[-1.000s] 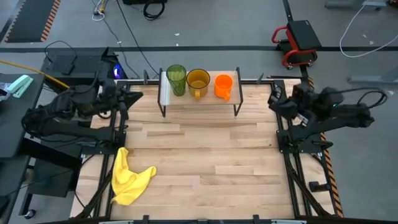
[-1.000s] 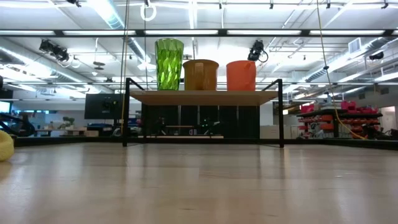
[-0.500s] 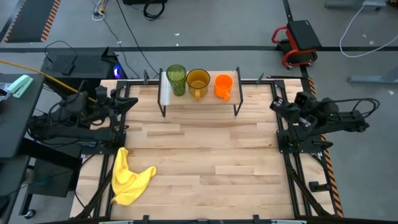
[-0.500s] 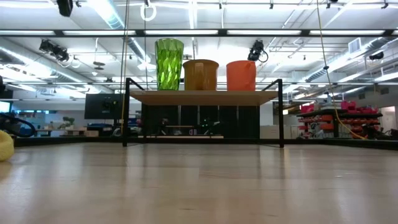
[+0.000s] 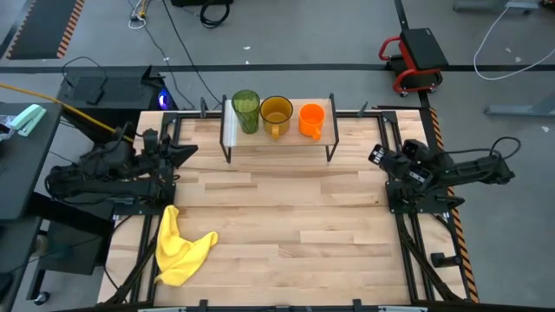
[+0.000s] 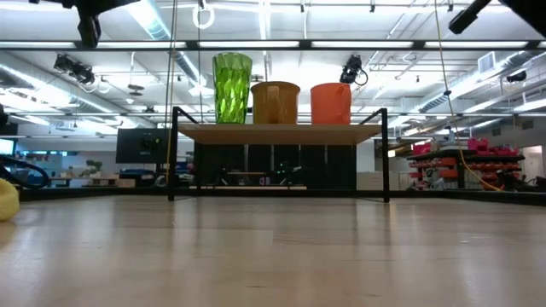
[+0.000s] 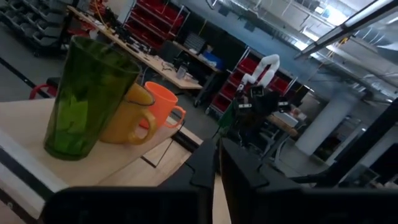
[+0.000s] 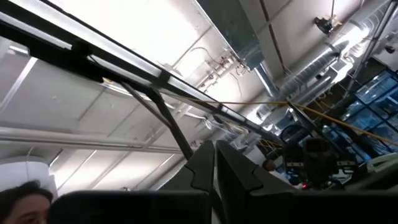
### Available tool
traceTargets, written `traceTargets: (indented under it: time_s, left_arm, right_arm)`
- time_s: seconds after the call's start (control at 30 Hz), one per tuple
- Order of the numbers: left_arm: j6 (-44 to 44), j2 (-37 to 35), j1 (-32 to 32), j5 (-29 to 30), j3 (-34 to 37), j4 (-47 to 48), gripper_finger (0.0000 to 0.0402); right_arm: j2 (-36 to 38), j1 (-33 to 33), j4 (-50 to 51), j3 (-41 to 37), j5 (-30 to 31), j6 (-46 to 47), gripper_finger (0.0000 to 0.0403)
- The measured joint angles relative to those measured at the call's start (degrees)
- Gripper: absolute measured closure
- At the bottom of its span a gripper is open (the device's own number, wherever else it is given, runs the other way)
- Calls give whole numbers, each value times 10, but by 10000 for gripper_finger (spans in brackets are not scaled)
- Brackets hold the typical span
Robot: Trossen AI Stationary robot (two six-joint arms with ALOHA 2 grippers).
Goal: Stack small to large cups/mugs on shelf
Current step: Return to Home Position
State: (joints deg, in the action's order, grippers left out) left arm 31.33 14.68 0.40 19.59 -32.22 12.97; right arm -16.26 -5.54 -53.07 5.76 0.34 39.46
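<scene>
Three cups stand upright in a row on the shelf at the table's far edge: the green tumbler on the left, the amber mug in the middle, the orange mug on the right. The low view shows them on the top board: tumbler, amber mug, orange mug. My left gripper sits shut at the table's left edge, pointing toward the shelf. My right gripper sits shut at the right edge, tipped upward. Neither touches anything.
A crumpled yellow cloth lies at the table's near left corner. The slatted tabletop stretches between the arms and in front of the shelf. Black frame rails run along both side edges. A person's head shows at the edge of the right wrist view.
Both arms have sunk, and both grippers have shifted toward the table's near edge. The cups and the shelf have stayed where they were.
</scene>
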Motion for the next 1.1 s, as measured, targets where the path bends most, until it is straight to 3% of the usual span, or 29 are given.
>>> traceTargets:
  time_s: [0.27,0.8,1.1]
  left_arm:
    - [10,-41,0,0,58,-45,369]
    - [6,-147,0,2,143,-98,367]
    - [5,-144,0,-16,179,-136,374]
  right_arm:
    - [0,0,-76,-54,-4,0,378]
    - [0,0,-74,-52,-4,-9,378]
    - [0,0,-63,-52,-14,-21,378]
